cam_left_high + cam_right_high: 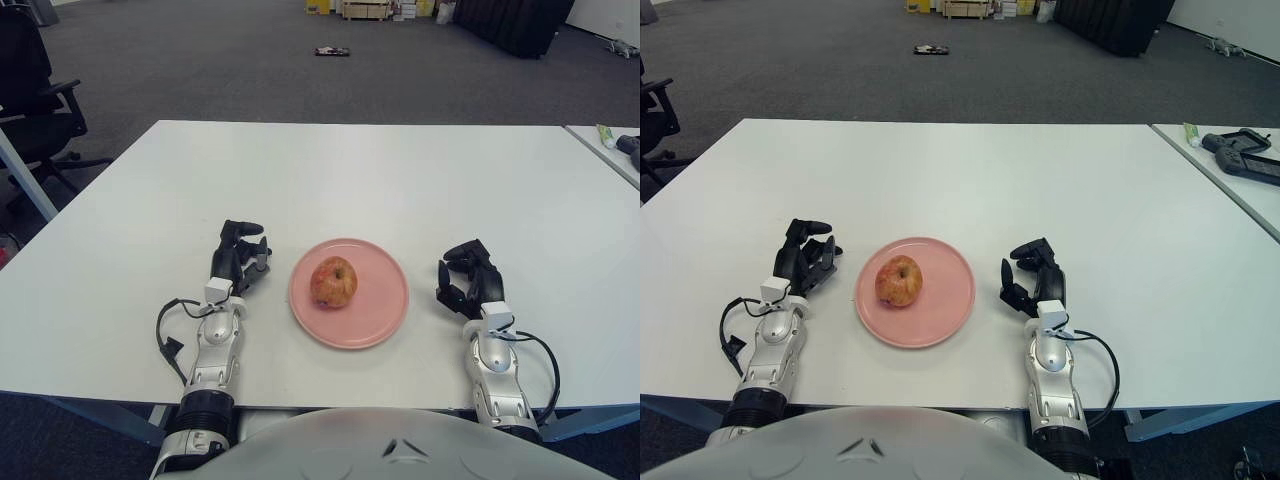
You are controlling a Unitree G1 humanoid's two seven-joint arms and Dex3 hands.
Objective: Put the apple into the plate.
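Observation:
A red-yellow apple [333, 282] sits on the pink plate [378, 316], left of the plate's middle, near the table's front edge. My left hand [239, 257] shows just left of the plate, apart from it, fingers loosely curled and holding nothing. To the right of the plate is my right hand [468, 279], also with relaxed, partly curled fingers and nothing in them.
The white table [360, 180] stretches far back beyond the plate. A second table [1225, 160] at the right edge carries a dark controller [1245, 160] and a small green-white tube [1191, 133]. An office chair [35, 95] stands off the left side.

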